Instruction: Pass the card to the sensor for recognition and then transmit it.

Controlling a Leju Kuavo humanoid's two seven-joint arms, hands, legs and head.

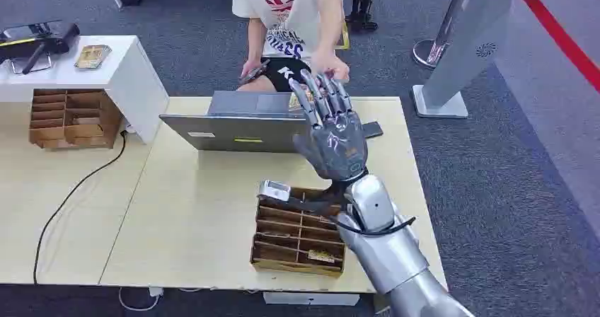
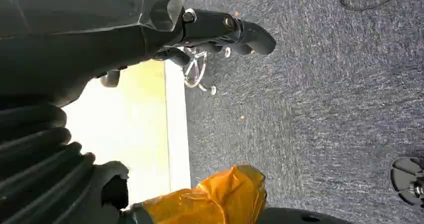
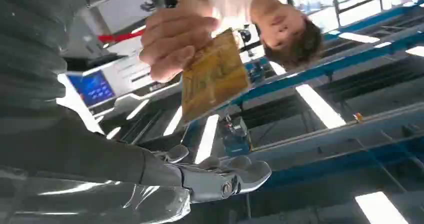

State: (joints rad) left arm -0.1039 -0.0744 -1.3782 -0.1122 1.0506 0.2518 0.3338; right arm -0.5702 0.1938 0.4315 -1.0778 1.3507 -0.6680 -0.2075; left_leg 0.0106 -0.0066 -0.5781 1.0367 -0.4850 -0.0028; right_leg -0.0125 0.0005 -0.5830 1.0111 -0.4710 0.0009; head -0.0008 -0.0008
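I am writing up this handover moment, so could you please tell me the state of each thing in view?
Card: held by the person's hand, not by the robot.
Right hand: raised, fingers spread, holding nothing.
Laptop: open on the table.
Organizer: on the table, cards in its slots.

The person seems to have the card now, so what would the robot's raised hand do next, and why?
Probably draw the right hand back toward the robot. Its fingers are spread and hold nothing, while the person's hand grips the yellow card, so the handover looks done.
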